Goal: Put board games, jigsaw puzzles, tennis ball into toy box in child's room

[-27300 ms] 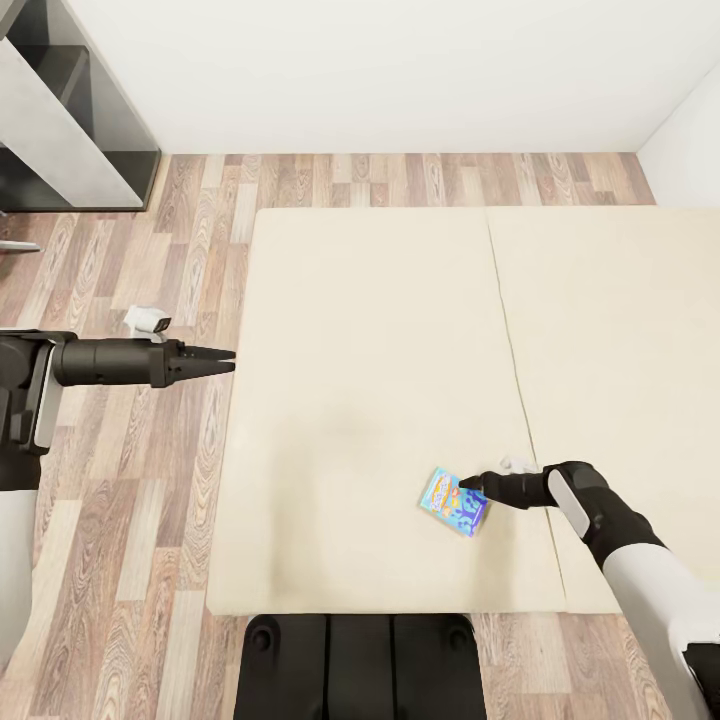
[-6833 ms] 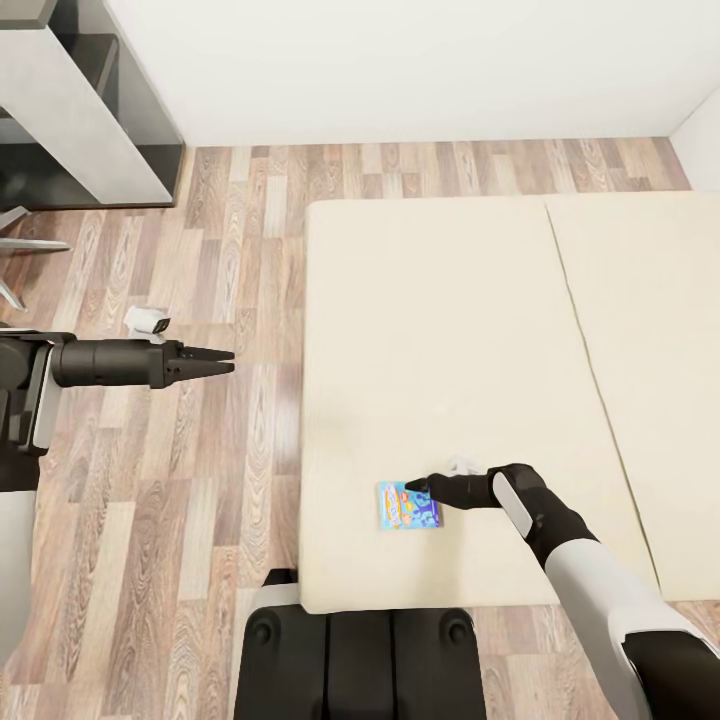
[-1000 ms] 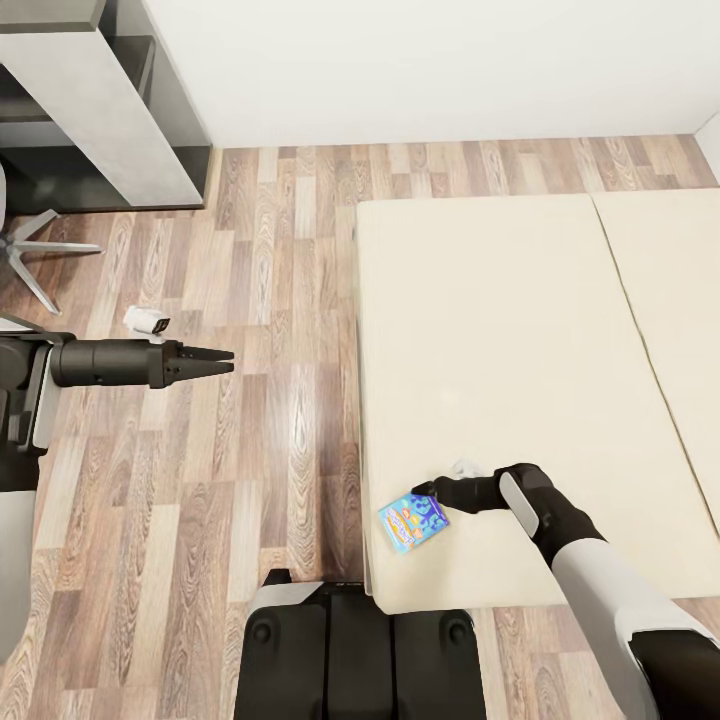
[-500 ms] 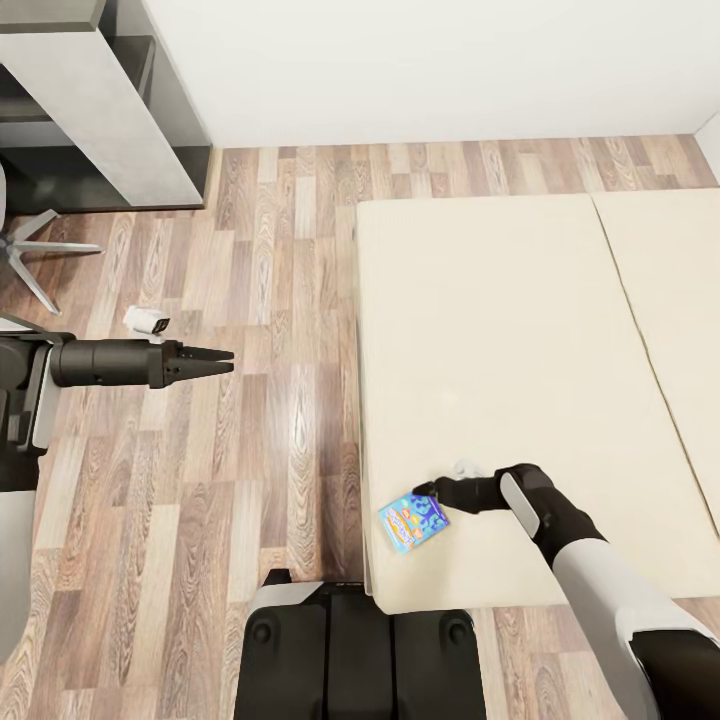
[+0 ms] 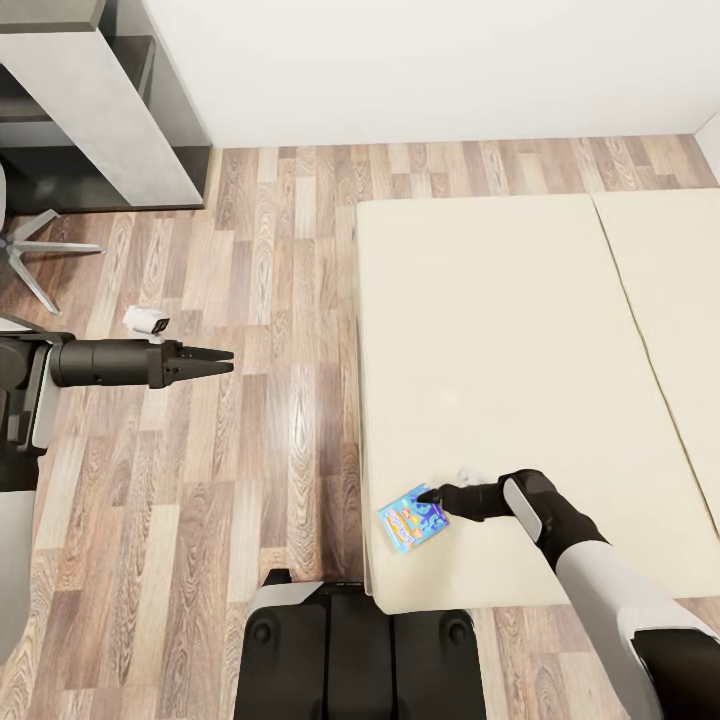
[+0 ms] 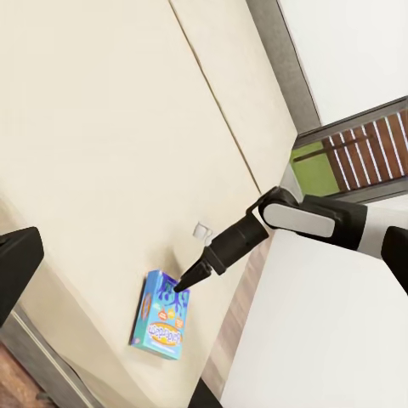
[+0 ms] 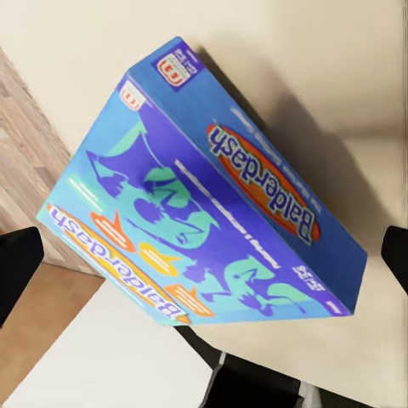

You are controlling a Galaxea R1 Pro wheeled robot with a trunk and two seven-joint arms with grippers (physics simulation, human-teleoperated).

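Near the beige bed's (image 5: 520, 330) front corner lies the blue board game (image 5: 411, 517), the right gripper (image 5: 428, 495) over it with fingers spread, while the left gripper (image 5: 222, 361) hovers above floor, fingers also spread.

A bedroom in a home is shown, rendered in simulation. A wide low bed (image 5: 520, 380) with a two-part beige mattress is set on a wood-plank floor (image 5: 260, 300), its far end near a plain white wall (image 5: 420, 70). A blue Balderdash board game (image 5: 412, 518) lies on the bed's near corner. Beyond the bed's left side, a grey and white shelving unit (image 5: 100, 110) and a swivel chair's star base (image 5: 30, 262) are seen.
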